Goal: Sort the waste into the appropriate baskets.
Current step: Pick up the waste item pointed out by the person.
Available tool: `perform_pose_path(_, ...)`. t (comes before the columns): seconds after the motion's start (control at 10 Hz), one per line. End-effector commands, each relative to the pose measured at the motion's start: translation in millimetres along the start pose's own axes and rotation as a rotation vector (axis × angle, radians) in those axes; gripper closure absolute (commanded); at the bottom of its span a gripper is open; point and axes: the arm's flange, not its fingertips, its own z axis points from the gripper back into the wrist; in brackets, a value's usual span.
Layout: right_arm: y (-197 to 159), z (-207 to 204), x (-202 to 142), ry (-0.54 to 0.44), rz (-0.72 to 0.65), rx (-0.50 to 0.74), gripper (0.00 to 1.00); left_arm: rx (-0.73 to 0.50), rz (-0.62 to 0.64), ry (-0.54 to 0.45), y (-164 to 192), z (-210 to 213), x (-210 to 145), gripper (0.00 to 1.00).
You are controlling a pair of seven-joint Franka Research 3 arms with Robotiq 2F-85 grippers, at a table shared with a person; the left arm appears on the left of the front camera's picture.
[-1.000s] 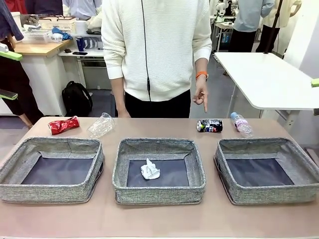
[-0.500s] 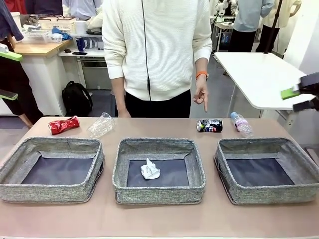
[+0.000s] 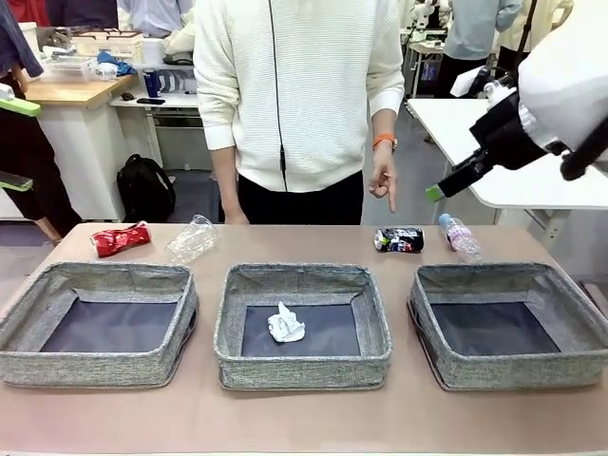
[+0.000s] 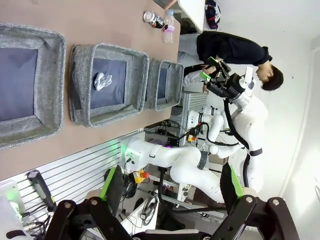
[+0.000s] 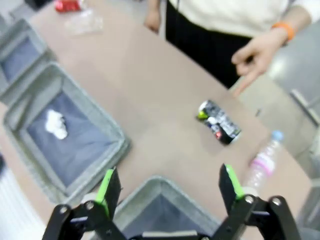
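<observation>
A white paper ball (image 3: 285, 324) lies in the middle basket (image 3: 302, 369). The left basket (image 3: 95, 366) and right basket (image 3: 513, 369) hold nothing. Beyond them on the table lie a red can (image 3: 121, 238), a clear plastic container (image 3: 193, 238), a dark multicoloured can (image 3: 399, 239) and a pink-labelled bottle (image 3: 461, 237). My right gripper (image 3: 443, 187) hangs open in the air above the dark can (image 5: 219, 125) and the bottle (image 5: 261, 164), its jaws wide apart (image 5: 169, 185). My left gripper (image 3: 13, 142) is open at the far left edge, high off the table (image 4: 170, 185).
A person in a white sweater stands at the far side, one hand (image 3: 383, 180) pointing down towards the dark can. A white table (image 3: 513, 152) stands behind on the right. Bare tabletop (image 3: 304, 418) runs along the near edge in front of the baskets.
My right arm has swung in from the right edge towards the middle and now hangs over the table's far right. The waste, the baskets and the left gripper have not moved.
</observation>
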Motion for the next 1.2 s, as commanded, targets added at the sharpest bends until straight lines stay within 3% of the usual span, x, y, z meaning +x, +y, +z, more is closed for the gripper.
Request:
perform_pose_path(0.0, -6.3, 17.9, -9.6, -0.003, -0.165, 0.062, 0.00, -0.024, -0.013, 0.001, -1.1, -0.2, -0.8, 0.00)
perform_pose_path(0.1, -6.3, 17.9, -9.6, -0.003, -0.165, 0.062, 0.00, -0.024, -0.013, 0.001, -1.1, -0.2, -0.8, 0.00)
perform_pose_path(0.2, -4.7, 4.1, -4.2, -0.002, -0.052, 0.022, 0.00, -0.024, -0.013, 0.001, -1.1, -0.2, -0.8, 0.00)
perform_pose_path(0.5, -52.4, -60.3, 29.3, 0.171, 0.095, 0.089, 0.00, -0.024, -0.013, 0.001, -1.1, -0.2, -0.8, 0.00)
perform_pose_path(0.7, -80.2, -98.0, 34.4, 0.357, 0.261, 0.122, 0.00, -0.024, -0.013, 0.001, -1.1, -0.2, -0.8, 0.00)
perform_pose_path(0.9, -103.6, -133.4, 33.6, 0.383, 0.347, 0.103, 0.00, -0.024, -0.013, 0.001, -1.1, -0.2, -0.8, 0.00)
perform_pose_path(1.1, -140.6, -175.0, 18.6, 0.310, 0.450, 0.143, 0.00, -0.024, -0.013, 0.001, -1.1, -0.2, -0.8, 0.00)
